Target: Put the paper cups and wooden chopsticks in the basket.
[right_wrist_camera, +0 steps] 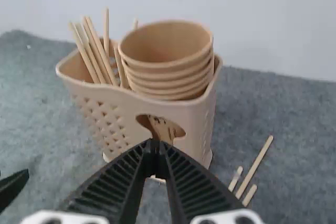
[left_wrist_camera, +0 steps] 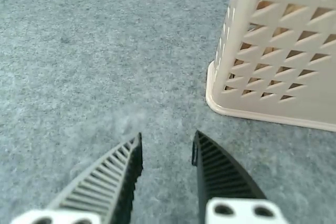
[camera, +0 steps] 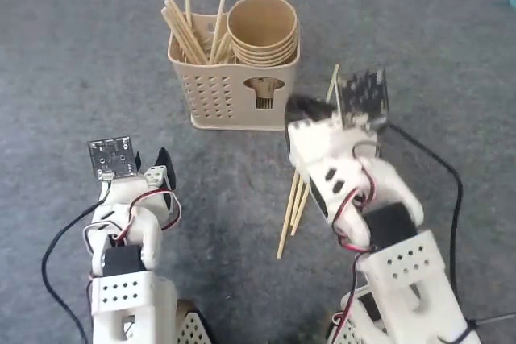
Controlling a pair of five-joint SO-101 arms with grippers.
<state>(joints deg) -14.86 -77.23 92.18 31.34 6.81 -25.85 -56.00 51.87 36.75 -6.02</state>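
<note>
Three chopsticks [camera: 289, 215], perhaps, on grey carpet [camera: 72, 62]; white wall [right_wrist_camera: 262, 14] behind.

Left arm [camera: 127, 235]: white segments with red and black wiring, rising from the near-left corner of the high view, wrist pitched forward and down.
Left gripper [left_wrist_camera: 167, 148]: black ribbed fingers [left_wrist_camera: 123, 174] parted, a clear gap between the tips, nothing held.
Right arm [camera: 367, 199]: white, stretched farther forward than the left arm, angled inward.
Right gripper [right_wrist_camera: 156, 150]: black ribbed fingers pressed together at the tips, nothing visible between them.
</note>
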